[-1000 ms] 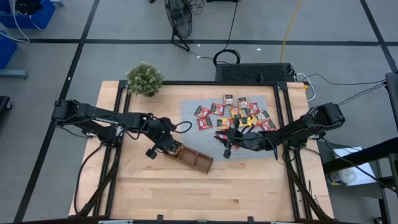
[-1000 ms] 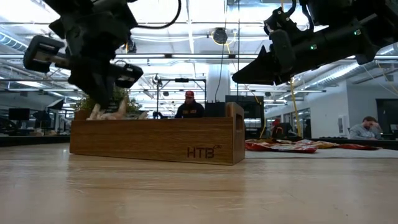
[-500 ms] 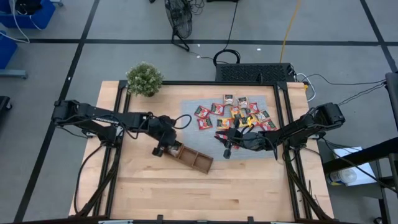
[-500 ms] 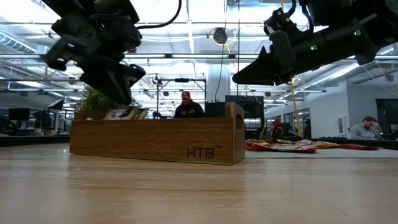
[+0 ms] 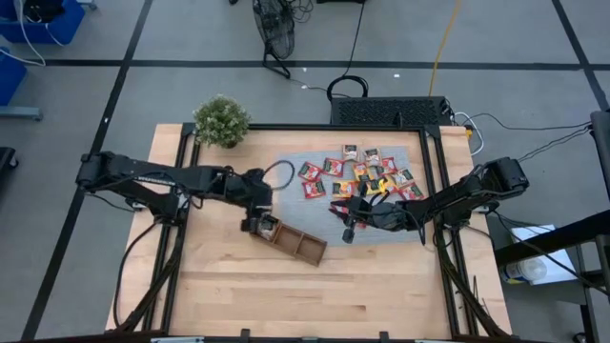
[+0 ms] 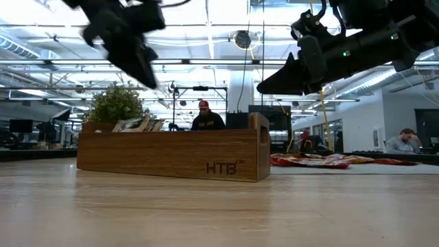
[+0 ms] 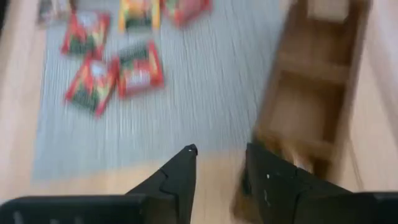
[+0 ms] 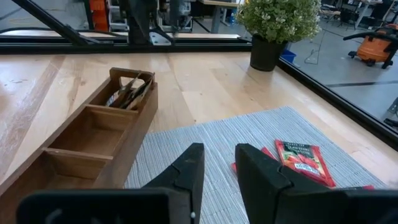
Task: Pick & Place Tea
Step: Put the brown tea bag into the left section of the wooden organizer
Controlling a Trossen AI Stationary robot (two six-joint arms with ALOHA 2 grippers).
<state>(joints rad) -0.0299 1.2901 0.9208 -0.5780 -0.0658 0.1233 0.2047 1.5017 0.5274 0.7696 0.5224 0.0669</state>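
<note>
L gripper [image 5: 255,225], fingers narrowly apart & empty, hangs above end compartment of brown wooden 3-compartment tray [image 5: 307,251] w/ foil tea sachets [image 8: 127,93] inside; R gripper [image 5: 349,232] likewise narrow, empty, over grey mat [image 5: 291,171].

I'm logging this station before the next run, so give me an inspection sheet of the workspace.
Surface: wooden table with a grey mat at the back.
Job's things: tea sachets scattered on the mat; some already in the end compartment of the wooden tray.
Clutter: potted plant at a back corner.
Grippers: left gripper open, empty, raised by the tray's filled end; right gripper open, empty, above the mat's front edge.
Cables: a loop at the left wrist; leads on the floor behind the table.
Surroundings: open workshop, people at desks.
</note>
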